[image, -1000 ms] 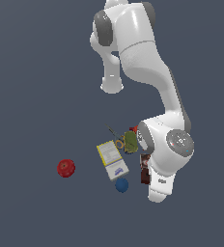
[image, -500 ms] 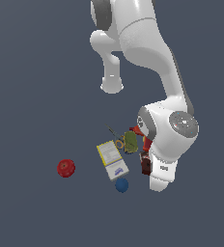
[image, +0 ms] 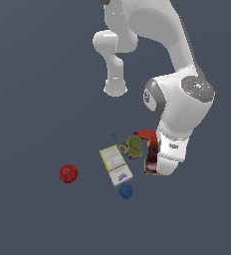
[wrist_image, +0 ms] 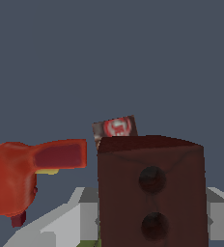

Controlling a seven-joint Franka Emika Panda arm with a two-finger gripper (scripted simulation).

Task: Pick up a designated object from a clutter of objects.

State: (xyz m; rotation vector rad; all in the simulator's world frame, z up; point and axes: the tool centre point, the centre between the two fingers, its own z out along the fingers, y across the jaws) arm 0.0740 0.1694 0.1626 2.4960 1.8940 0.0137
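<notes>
The designated object [wrist_image: 150,193], a dark brown-maroon box with two round dark marks, fills the near part of the wrist view. It stands between my grey-white fingers [wrist_image: 85,214], which press on both of its sides. My gripper [wrist_image: 150,219] is shut on it. In the exterior view the white hand [image: 170,152] hangs over the exterior view's right end of the clutter of objects [image: 132,154]. A dark box [image: 151,159] shows at the hand's edge; the fingers are hidden there.
Beyond the held box lie a red drill [wrist_image: 32,169] [image: 146,135] and a dark box with a red-and-white label [wrist_image: 115,128]. An olive-green lump [image: 134,145], a white-yellow booklet [image: 111,157], a white-blue box [image: 120,175], a blue ball [image: 126,191] and a red ball [image: 67,173] lie toward the exterior view's left.
The hand has moved upward in the exterior view, away from the floor, staying at the clutter's right end. The other objects have not shifted.
</notes>
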